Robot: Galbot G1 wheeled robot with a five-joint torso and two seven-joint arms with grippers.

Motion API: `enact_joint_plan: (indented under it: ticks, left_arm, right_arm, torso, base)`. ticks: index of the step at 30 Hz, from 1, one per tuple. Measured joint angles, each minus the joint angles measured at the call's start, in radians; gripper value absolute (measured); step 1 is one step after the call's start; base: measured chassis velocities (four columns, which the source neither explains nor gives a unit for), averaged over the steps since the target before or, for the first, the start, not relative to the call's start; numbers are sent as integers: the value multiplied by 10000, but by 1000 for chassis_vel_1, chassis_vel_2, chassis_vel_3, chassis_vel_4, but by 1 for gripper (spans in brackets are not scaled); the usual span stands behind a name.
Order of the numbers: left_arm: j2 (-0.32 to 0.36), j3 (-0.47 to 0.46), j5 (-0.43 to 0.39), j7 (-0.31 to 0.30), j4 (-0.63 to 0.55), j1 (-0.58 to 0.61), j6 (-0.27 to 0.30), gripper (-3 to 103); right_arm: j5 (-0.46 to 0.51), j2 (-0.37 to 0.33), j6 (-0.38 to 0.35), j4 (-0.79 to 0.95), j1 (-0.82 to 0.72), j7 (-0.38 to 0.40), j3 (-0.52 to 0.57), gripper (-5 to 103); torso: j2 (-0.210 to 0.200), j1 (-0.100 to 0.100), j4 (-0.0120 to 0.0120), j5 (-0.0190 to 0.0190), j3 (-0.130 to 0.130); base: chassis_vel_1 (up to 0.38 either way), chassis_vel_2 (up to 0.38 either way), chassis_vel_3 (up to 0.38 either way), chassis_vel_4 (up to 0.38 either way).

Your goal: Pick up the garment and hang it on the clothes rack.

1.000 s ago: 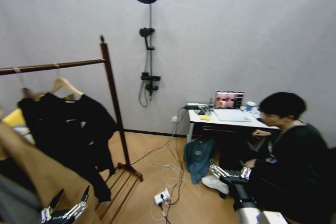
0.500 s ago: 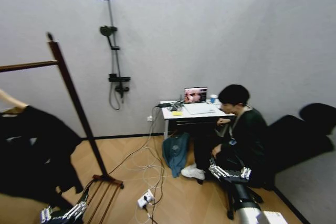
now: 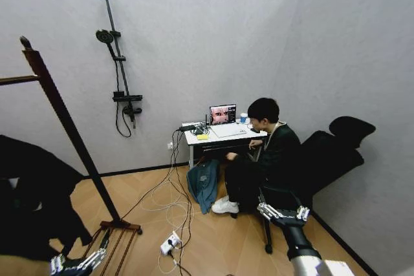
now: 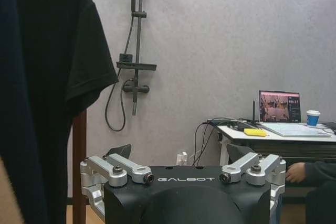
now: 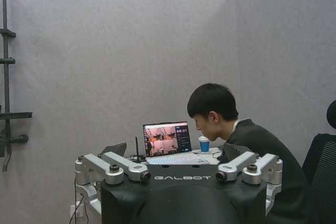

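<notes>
Both hands are low in front of the robot and hold nothing: the left hand [image 3: 77, 264] sits at the bottom edge near the foot of the rack with its fingers spread, and the right hand [image 3: 283, 212] hangs in the air toward the seated person, fingers spread as well. The garment [image 3: 32, 192], a black top of soft, limp cloth, hangs at the far left edge beside the clothes rack [image 3: 68, 130], and I cannot tell if it is on the bar or not. So I judge the task is not finished, or at least not confirmed: no hand is holding the cloth. The rack is dark reddish wood, a slim leaning post with a small ball on top and slats at the foot.
</notes>
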Motion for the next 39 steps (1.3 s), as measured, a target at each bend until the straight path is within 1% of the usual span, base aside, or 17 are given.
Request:
enact_joint_plan:
  ticks: [2, 3, 4, 7, 8, 9, 13, 15, 16, 18, 19, 20, 23, 27, 33, 34, 39]
  left_arm:
    - [0, 0, 0, 0, 0, 0, 0, 100]
    - [0, 0, 0, 0, 0, 0, -1, 100]
    - [0, 0, 0, 0, 0, 0, -1, 100]
    - [0, 0, 0, 0, 0, 0, 0, 100]
    - [0, 0, 0, 0, -1, 0, 0, 100]
    - [0, 0, 0, 0, 0, 0, 0, 100]
    - [0, 0, 0, 1, 0, 0, 0, 100]
    - [-1, -1, 0, -2, 0, 1, 0, 100]
    - [-1, -1, 0, -2, 0, 1, 0, 100]
    - [-1, 0, 0, -1, 0, 1, 0, 100]
    - [-1, 0, 0, -1, 0, 1, 0, 100]
    - [0, 1, 0, 6, 0, 1, 0, 100]
    - [0, 0, 0, 8, 0, 0, 0, 100]
    - [0, 0, 0, 4, 0, 0, -1, 100]
    - [0, 0, 0, 3, 0, 0, 0, 100]
    - [0, 0, 0, 3, 0, -1, 0, 100]
    - [0, 0, 0, 2, 0, -1, 0, 100]
  right_arm:
    - [0, -1, 0, 0, 0, 0, 0, 100]
    - [0, 0, 0, -1, 0, 1, 0, 100]
    - [0, 0, 0, -1, 0, 1, 0, 100]
    - [0, 0, 0, -1, -1, 1, 0, 100]
    - [0, 0, 0, -1, 0, 1, 0, 100]
    - [0, 0, 0, -1, 0, 0, 0, 100]
    - [0, 0, 0, -1, 0, 1, 0, 100]
    - [0, 0, 0, 0, -3, 0, -1, 100]
    - [0, 0, 0, 0, -3, 0, -1, 100]
    - [0, 0, 0, -1, -4, 0, 0, 100]
    - [0, 0, 0, -1, -4, 0, 0, 100]
    - [0, 0, 0, -1, -6, 2, 1, 100]
    - [0, 0, 0, -1, -5, 3, 2, 100]
    - [0, 0, 0, -1, 5, 1, -1, 100]
    - [0, 0, 0, -1, 4, 1, -1, 100]
    - [0, 0, 0, 0, 2, 1, -1, 100]
    - [0, 0, 0, 0, -1, 2, -2, 100]
  torso:
    - [0, 0, 0, -2, 0]
    - [-1, 0, -2, 6, 1]
    - [-1, 0, -2, 6, 1]
    - [-1, 1, -3, -1, 2]
    - [0, -1, -2, 7, 0]
    - [1, -2, 0, -3, 0]
    - [1, -3, -2, 1, 0]
    - [10, -14, 6, 1, -6]
    - [10, -14, 6, 1, -6]
    - [9, -13, -2, -2, -4]
    - [9, -13, -2, -2, -4]
    - [7, -13, -10, 6, -3]
    - [5, -9, -7, 4, -2]
    - [-6, 10, 0, 2, 4]
    - [-6, 10, -1, 1, 4]
    - [-4, 4, -5, 1, 2]
    - [1, -3, -2, 2, 0]
  base:
    - [231, -229, -190, 213]
    - [252, -255, -257, 230]
    - [252, -255, -257, 230]
    - [280, -257, -251, 255]
    - [294, -277, -248, 280]
    - [293, -277, -248, 311]
    - [290, -307, -291, 311]
    - [167, -236, -170, 250]
    - [167, -236, -133, 218]
    - [65, -7, -143, 179]
    - [65, -9, -153, 140]
    - [-14, -9, -57, 57]
    - [-41, -50, -14, 29]
    - [-7, 132, 137, 6]
    - [42, 102, 86, 12]
    - [81, 64, 41, 66]
    - [109, 56, 59, 104]
